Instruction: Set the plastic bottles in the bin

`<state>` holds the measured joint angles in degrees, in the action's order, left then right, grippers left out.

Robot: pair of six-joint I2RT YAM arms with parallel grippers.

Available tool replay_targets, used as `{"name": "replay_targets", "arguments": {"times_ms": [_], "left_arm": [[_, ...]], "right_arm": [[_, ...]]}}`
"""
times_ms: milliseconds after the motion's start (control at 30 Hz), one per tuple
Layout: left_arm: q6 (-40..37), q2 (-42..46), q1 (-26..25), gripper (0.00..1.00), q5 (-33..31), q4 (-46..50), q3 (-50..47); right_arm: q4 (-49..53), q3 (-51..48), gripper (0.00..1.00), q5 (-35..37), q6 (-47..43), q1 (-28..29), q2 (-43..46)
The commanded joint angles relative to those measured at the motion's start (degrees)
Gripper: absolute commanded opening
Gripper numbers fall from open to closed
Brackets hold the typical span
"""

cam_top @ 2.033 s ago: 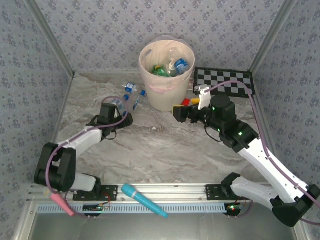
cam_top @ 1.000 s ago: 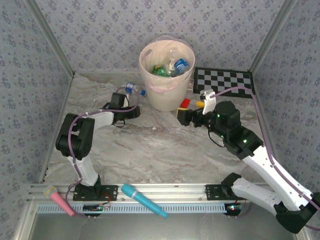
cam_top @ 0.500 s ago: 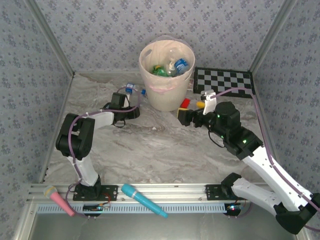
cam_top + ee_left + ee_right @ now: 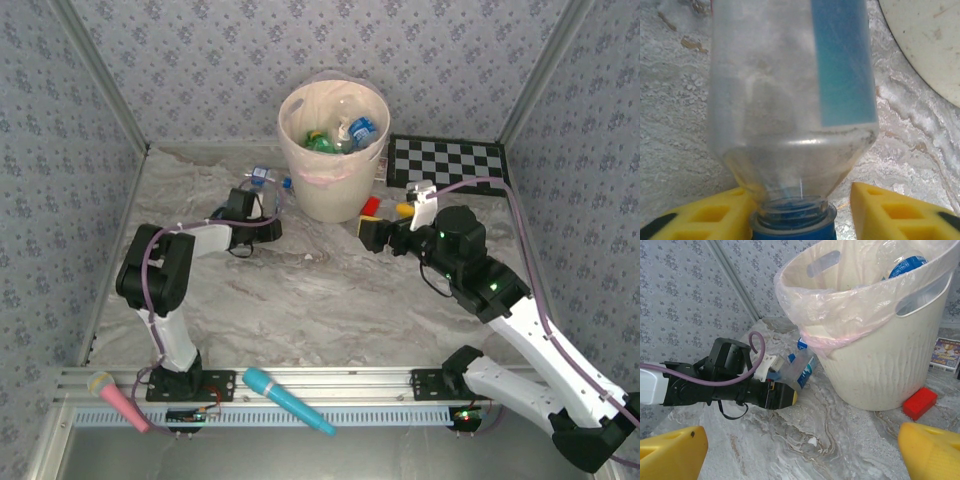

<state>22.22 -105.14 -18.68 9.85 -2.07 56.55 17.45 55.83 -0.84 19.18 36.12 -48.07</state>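
Just left of the bin (image 4: 340,200), a clear bottle with a blue label (image 4: 790,100) lies low over the marbled tabletop (image 4: 330,290), its blue cap turned toward the left gripper (image 4: 797,205). That gripper's yellow fingers (image 4: 705,215) flank the bottle's neck. One is up against the shoulder and the other shows a sliver of gap, so whether the neck is truly pinched cannot be told. Inside the lined peach bin more bottles are piled: green ones (image 4: 320,142) and a blue-labelled one (image 4: 362,128). A small red block (image 4: 920,402) sits at the bin's near-right foot. The right gripper (image 4: 802,452) hovers near it, spread wide and holding nothing. A checkerboard (image 4: 447,160) lies far right. Along the near rail rest a blue wand (image 4: 290,400) and a pink wand (image 4: 115,398), both microphone-shaped.
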Motion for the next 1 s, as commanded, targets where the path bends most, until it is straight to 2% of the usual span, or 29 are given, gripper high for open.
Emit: {"name": "replay_targets", "arguments": {"times_ms": [0,33,100,133,333,500,767,967], "left_arm": [[-0.6,0.7,-0.2,0.4,0.5,0.6,-0.3],[-0.4,1.2,-0.3,0.38,0.5,0.7,-0.4],[0.1,2.8,-0.4,0.27,0.6,0.7,-0.9],[0.3,3.8,-0.5,0.26,0.6,0.7,-1.3],[1.4,12.0,-1.7,0.25,0.0,0.6,-4.8],[2.0,22.1,-3.5,0.24,-2.5,0.3,-10.6],[0.8,42.5,-6.0,0.24,-4.3,3.2,-18.5],[0.3,57.7,-8.8,0.23,-4.7,5.2,-22.2]], "right_arm": [[-0.7,-0.6,0.99,-0.1,1.1,-0.4,1.1],[-0.8,-0.7,0.99,-0.2,1.2,-0.4,1.1],[-0.7,-0.6,0.99,-0.1,1.3,-0.5,1.3],[-0.7,-0.7,0.99,-0.1,1.3,-0.5,1.3],[-1.3,-0.5,0.99,-1.2,1.4,-0.5,1.1],[-1.6,2.4,0.99,-3.8,1.7,-0.6,-1.3],[-4.1,13.4,1.0,-11.8,5.3,-0.1,-12.8],[-3.2,25.7,1.0,-15.4,7.5,3.8,-25.2]]}}
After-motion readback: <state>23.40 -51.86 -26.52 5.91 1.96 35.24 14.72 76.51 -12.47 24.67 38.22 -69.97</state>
